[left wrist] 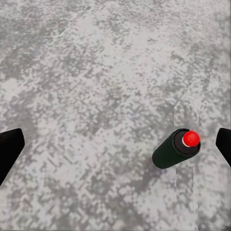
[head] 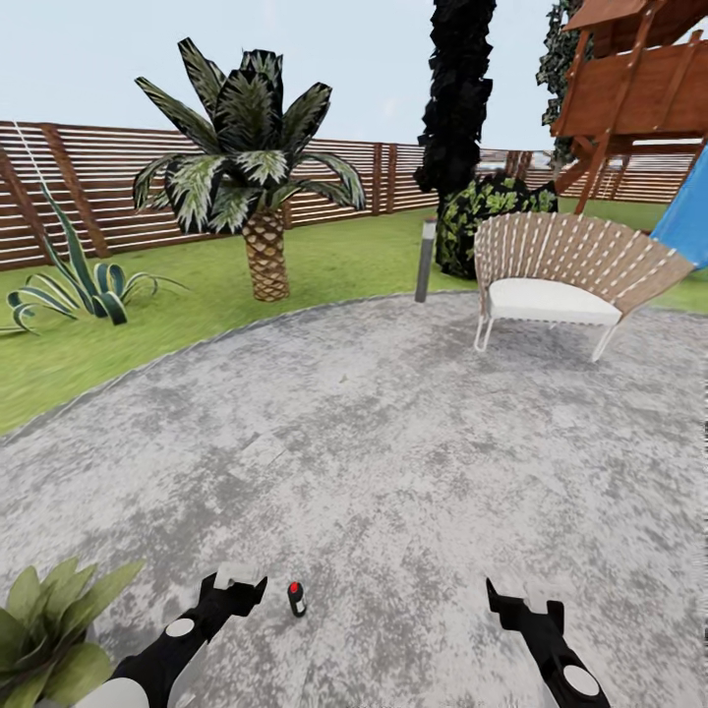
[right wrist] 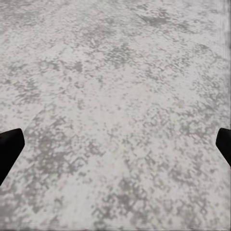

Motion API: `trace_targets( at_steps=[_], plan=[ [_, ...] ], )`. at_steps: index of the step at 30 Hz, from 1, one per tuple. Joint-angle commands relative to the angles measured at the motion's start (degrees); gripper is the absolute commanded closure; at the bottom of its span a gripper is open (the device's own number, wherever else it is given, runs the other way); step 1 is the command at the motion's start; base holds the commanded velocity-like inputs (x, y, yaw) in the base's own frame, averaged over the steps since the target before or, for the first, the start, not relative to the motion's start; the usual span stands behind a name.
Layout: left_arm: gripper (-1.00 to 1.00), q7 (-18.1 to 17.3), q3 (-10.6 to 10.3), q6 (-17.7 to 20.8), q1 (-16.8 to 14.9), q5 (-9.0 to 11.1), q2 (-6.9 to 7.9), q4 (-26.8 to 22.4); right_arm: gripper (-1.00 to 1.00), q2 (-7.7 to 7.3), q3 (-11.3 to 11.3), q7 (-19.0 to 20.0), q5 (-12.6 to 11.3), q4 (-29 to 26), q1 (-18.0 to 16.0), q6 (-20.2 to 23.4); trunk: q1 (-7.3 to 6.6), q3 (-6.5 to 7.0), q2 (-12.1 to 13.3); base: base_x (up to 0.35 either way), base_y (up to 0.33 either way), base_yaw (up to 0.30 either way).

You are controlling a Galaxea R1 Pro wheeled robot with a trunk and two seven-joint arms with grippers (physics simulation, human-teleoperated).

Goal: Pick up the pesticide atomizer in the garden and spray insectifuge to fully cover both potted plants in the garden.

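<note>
On the patio, the left gripper hung wide open and empty, the pesticide atomizer standing upright just beside it. The right gripper was likewise spread, holding nothing. A potted plant sat near the left arm.

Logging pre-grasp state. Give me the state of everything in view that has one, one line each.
pesticide atomizer: upright on the patio, red cap on top, not held, beside the left gripper.
left gripper: jaws open, empty, low over the paving.
right gripper: jaws open, empty, over bare paving.
potted plant: leaves upright, at the robot's left; pot not visible.
wicker chair: upright, unoccupied, at the patio's far edge.
</note>
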Motion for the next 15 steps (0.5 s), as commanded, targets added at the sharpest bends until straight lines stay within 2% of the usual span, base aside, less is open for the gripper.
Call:
trace_targets(
  at_steps=[1, 13, 15],
  plan=[
    [-1.00, 0.01, -0.11, -0.23, -0.02, -0.32, 0.03, 0.02, -1.00, 0.03, -0.05, 0.08, -0.04, 0.06, -0.04, -0.18, 0.21, -0.23, -0.43, 0.000, 0.000, -0.155],
    [-1.00, 0.02, -0.11, -0.31, -0.02, -0.36, 0.17, 0.07, -1.00, 0.09, -0.13, 0.00, -0.13, 0.09, -0.04, -0.18, 2.85, -2.97, -5.25, 0.000, 0.000, -0.018],
    [-1.00, 0.01, -0.11, -0.31, -0.02, -0.36, 0.15, 0.07, -1.00, 0.09, -0.13, -0.01, -0.13, 0.09, -0.04, -0.18, 2.90, -3.60, -5.27, 0.000, 0.000, 0.000]
  ],
)
